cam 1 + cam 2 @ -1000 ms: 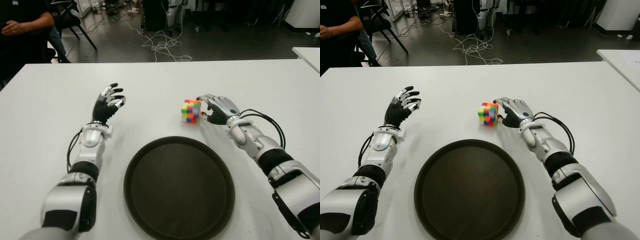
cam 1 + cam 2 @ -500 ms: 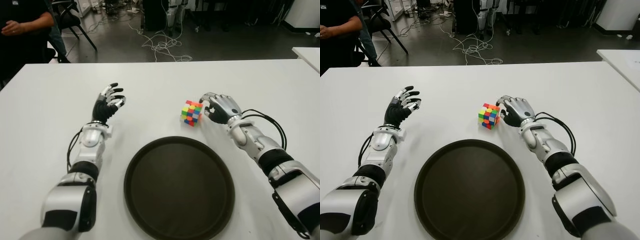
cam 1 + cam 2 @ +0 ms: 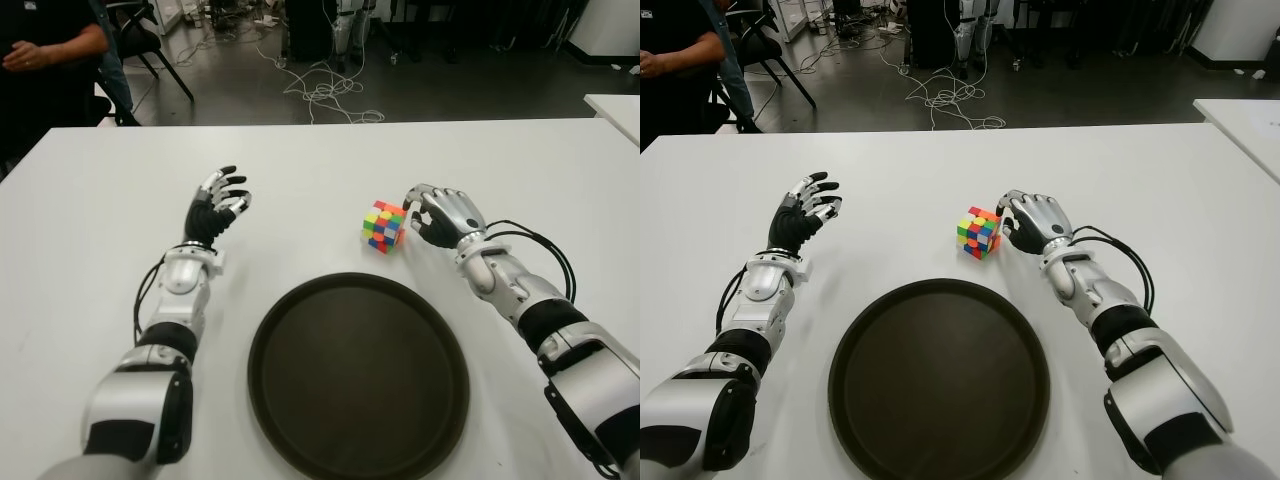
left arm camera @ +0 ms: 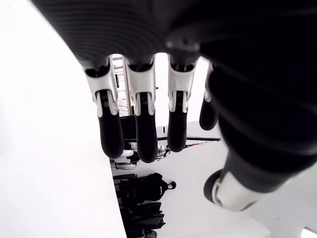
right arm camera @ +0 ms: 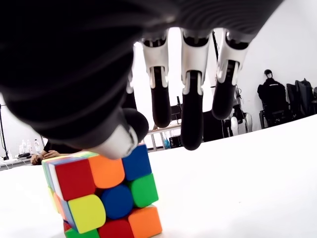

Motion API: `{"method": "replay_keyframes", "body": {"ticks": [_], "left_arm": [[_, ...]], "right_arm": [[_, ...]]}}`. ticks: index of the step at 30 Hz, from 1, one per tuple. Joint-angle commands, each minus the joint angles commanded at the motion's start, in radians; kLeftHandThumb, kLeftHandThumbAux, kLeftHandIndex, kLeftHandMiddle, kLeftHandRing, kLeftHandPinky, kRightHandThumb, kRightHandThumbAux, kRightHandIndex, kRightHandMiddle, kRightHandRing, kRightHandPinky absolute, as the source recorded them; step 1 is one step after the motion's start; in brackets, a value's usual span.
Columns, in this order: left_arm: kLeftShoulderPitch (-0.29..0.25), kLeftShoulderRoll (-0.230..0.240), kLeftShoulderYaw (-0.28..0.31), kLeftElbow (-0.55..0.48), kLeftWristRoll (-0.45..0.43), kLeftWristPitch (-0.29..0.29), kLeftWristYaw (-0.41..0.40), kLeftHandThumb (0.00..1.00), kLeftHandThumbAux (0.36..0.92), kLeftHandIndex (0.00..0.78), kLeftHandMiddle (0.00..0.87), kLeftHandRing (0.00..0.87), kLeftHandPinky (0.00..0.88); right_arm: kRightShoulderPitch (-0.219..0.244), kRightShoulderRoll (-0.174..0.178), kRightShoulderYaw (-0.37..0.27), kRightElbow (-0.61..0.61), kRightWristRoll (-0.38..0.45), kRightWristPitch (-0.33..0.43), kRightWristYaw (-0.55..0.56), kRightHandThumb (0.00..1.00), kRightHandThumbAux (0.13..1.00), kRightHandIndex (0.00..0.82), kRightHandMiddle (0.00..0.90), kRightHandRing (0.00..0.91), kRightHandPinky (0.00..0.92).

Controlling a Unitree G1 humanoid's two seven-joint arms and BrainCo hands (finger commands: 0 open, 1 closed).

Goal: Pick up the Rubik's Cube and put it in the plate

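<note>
On the white table point(image 3: 90, 200), the Rubik's Cube point(image 3: 384, 225) sits beyond the dark plate's point(image 3: 300, 420) far rim. The right hand point(image 3: 440, 212) is just beside it, fingertips at its edge. The left hand point(image 3: 213, 210) shows nearer the left edge, fingers spread.

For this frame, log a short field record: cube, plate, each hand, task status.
cube: Rubik's Cube on the white table, beyond the plate, not lifted
plate: dark round plate, nothing in it
right hand: right hand at the cube's right side, thumb tip on a top corner, other fingers extended and not closed around it
left hand: left hand idle, fingers spread, left of the cube
person: person beyond the table's far left corner
status: cube not yet grasped or in the plate
</note>
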Motion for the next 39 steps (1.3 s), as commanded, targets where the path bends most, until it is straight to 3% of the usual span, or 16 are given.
{"method": "replay_keyframes", "body": {"ticks": [9, 12, 13, 15, 19, 27, 39], "left_arm": [[-0.002, 0.003, -0.004, 0.001, 0.007, 0.002, 0.006, 0.074, 0.775, 0.182, 0.255, 0.279, 0.338], [-0.002, 0.003, -0.003, 0.002, 0.007, 0.004, 0.004, 0.079, 0.775, 0.183, 0.257, 0.283, 0.332], [-0.002, 0.003, -0.003, 0.002, 0.007, 0.004, 0.002, 0.072, 0.776, 0.180, 0.254, 0.280, 0.334], [-0.003, 0.003, -0.002, 0.002, 0.005, 0.004, -0.002, 0.063, 0.777, 0.176, 0.252, 0.277, 0.336], [-0.004, 0.003, 0.001, 0.004, 0.002, 0.004, -0.007, 0.037, 0.782, 0.174, 0.249, 0.276, 0.331], [-0.007, 0.004, 0.004, 0.007, 0.000, 0.010, -0.009, 0.030, 0.767, 0.170, 0.244, 0.271, 0.332], [-0.010, 0.009, 0.007, 0.011, -0.002, 0.015, -0.016, 0.029, 0.767, 0.176, 0.254, 0.282, 0.340]], "right_arm": [[-0.006, 0.007, -0.005, 0.021, 0.008, -0.007, -0.010, 0.690, 0.740, 0.409, 0.376, 0.388, 0.400], [-0.009, 0.010, -0.010, 0.025, 0.018, -0.015, 0.019, 0.683, 0.743, 0.402, 0.344, 0.348, 0.361], [-0.012, 0.011, -0.011, 0.027, 0.023, -0.019, 0.036, 0.446, 0.777, 0.280, 0.236, 0.229, 0.231], [-0.017, 0.010, -0.012, 0.028, 0.028, -0.023, 0.071, 0.182, 0.797, 0.130, 0.106, 0.097, 0.094], [-0.020, 0.007, -0.008, 0.026, 0.022, -0.023, 0.097, 0.047, 0.741, 0.034, 0.027, 0.025, 0.024], [-0.025, 0.012, -0.004, 0.062, 0.016, -0.050, 0.077, 0.001, 0.639, 0.001, 0.001, 0.000, 0.000], [-0.044, 0.012, 0.005, 0.074, 0.012, -0.035, 0.137, 0.000, 0.624, 0.000, 0.000, 0.000, 0.000]]}}
